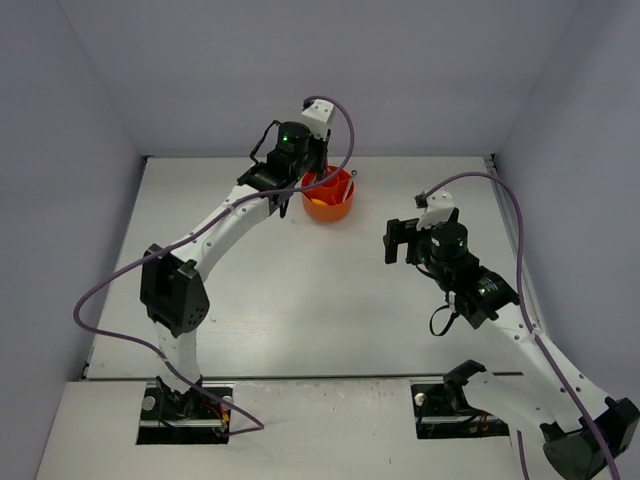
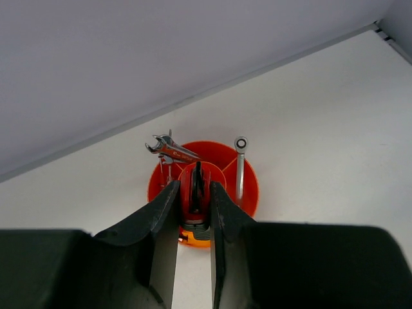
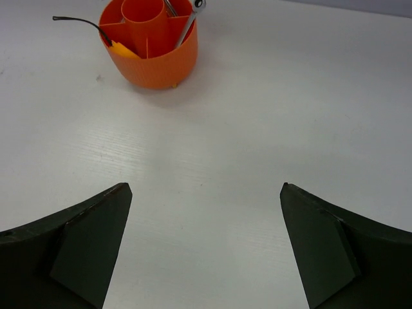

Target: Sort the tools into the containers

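The left claw [image 2: 194, 193], pinched on the red-black utility knife [image 2: 198, 179] over the centre tube of the orange tub [image 1: 330, 210] at upper middle of the top view, should lower it upright, clear of the wrenches [image 2: 239, 168], before releasing; the right claw [image 3: 206, 187] gapes empty.

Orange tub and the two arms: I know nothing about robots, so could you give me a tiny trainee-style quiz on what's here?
1. True or false: the right gripper stands open with nothing between its fingers.
2. Where is the ring-ended wrench? A) standing in the orange tub B) lying outside it C) in the right gripper
3. Which gripper hangs over the tub?
Key: 1 true; 2 A; 3 the left gripper.
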Controlling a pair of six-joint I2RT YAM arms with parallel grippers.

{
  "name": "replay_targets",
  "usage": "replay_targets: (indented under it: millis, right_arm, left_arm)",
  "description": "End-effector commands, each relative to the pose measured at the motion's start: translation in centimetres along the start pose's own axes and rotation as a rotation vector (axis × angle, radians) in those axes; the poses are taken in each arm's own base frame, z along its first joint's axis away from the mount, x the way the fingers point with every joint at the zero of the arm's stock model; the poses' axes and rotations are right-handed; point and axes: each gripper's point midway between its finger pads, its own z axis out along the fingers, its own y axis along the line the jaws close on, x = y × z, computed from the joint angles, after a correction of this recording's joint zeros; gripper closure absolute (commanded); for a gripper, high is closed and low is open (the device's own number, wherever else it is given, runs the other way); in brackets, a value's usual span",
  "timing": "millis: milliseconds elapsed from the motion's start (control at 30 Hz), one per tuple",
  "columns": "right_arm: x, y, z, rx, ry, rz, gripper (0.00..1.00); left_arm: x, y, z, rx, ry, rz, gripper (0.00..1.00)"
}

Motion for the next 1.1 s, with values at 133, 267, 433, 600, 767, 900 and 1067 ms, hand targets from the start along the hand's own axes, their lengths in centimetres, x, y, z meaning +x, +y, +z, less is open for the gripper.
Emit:
replay_targets:
  millis: [133,267,433,600,767,900,1067]
  right_arm:
    - [-0.2,-0.7,-0.6,0.028,-0.029,0.062,0.02]
    - [-0.1,-1.1,-0.4,0.041,-0.016,0.054,0.02]
    - [-0.1,-2.0,-0.2,0.065,-0.008,0.058,0.01]
    - [0.0,-2.9,0.0,0.080,-0.002,0.065,0.01]
    - [0.1,-3.6,0.2,0.100,0.005,0.072,0.01]
    - [0.3,-3.7,0.3,0.099,0.010,0.072,0.01]
    - [0.5,-3.8,0.2,0.101,0.013,0.071,0.01]
  left_arm:
    - [-9.8,1.8,0.9,-0.094,-0.302,0.033,1.00]
    - [-9.0,1.7,2.8,-0.100,-0.291,0.035,1.00]
    - [-7.6,1.8,4.6,-0.099,-0.271,0.015,1.00]
    - [-6.6,2.2,5.4,-0.101,-0.255,-0.025,1.00]
    - [-6.1,1.8,5.4,-0.087,-0.238,-0.046,1.00]
    - [-5.7,1.7,5.1,-0.081,-0.220,-0.062,1.00]
    - [-5.3,2.0,4.3,-0.092,-0.209,-0.068,1.00]
